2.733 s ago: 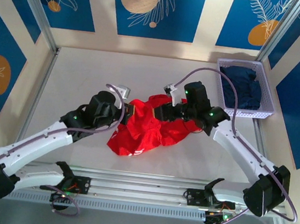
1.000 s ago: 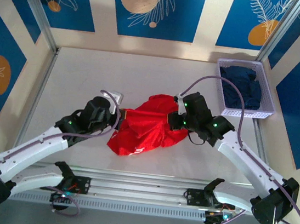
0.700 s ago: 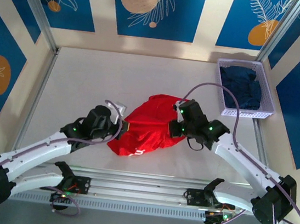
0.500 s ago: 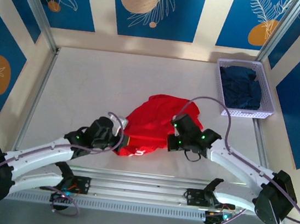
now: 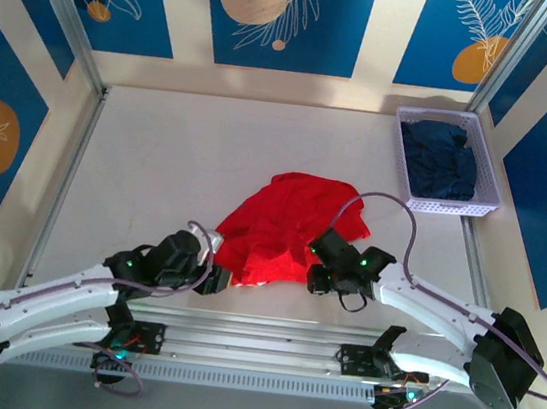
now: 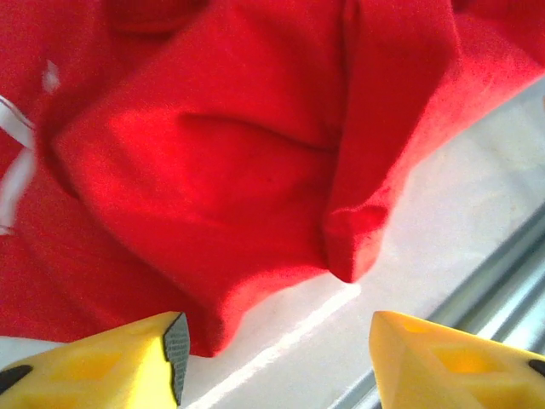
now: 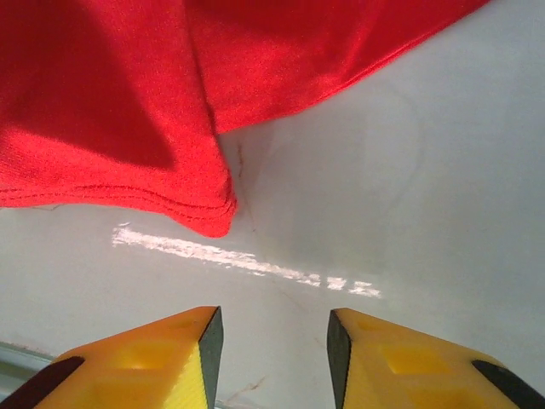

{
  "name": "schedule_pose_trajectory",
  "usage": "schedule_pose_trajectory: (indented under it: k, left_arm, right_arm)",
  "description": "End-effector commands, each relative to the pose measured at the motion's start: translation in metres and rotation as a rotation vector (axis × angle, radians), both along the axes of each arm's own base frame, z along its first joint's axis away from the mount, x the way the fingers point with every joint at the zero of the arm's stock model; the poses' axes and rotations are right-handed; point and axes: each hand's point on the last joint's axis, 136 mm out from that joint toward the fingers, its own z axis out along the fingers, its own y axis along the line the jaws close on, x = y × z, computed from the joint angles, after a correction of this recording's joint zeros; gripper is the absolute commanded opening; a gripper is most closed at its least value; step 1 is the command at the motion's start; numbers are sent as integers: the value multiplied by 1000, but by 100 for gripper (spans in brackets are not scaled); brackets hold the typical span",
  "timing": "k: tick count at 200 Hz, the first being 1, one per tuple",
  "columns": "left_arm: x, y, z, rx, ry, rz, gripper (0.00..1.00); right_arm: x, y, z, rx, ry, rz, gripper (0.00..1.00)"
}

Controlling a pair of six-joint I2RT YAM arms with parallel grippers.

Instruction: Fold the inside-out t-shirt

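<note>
Jaws of left gripper [image 6: 274, 351] and right gripper [image 7: 271, 345] gape empty above pale table [image 7: 409, 170], shirt [image 6: 213, 170] just past their tips; blue-panelled walls [image 5: 277, 23] around.

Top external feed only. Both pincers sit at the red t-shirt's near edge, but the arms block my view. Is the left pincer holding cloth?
Observer: No. The left pincer is open with nothing between its fingers; the t-shirt lies just ahead of them on the table.
Operator: And the right?
Observer: The right pincer is open too, with bare table in the gap. A stitched hem corner lies just ahead of its fingers, not between them.
</note>
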Motion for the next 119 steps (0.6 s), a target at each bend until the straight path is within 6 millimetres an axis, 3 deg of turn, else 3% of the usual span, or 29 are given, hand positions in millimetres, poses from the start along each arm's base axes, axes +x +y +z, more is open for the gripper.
schedule_pose_trajectory:
  k: [1, 25, 52, 67, 86, 119]
  left_arm:
    - [32, 23, 30, 86, -124, 157, 65]
    - [73, 29, 47, -8, -75, 276, 72]
    - [119, 31, 26, -64, 97, 349, 76]
    - [135, 24, 6, -36, 165, 332, 76]
    - [143, 9, -13, -52, 243, 286, 77]
    - [144, -7, -32, -67, 317, 226, 78]
  right_arm:
    - [31, 0, 33, 4, -136, 1, 42]
    - [81, 17, 63, 189, -219, -32, 47]
    - [146, 15, 76, 275, -279, -81, 52]
    - [184, 14, 67, 218, -288, -84, 62]
    - [223, 23, 51, 133, -263, -50, 66]
    - [262, 48, 18, 90, -188, 34, 74]
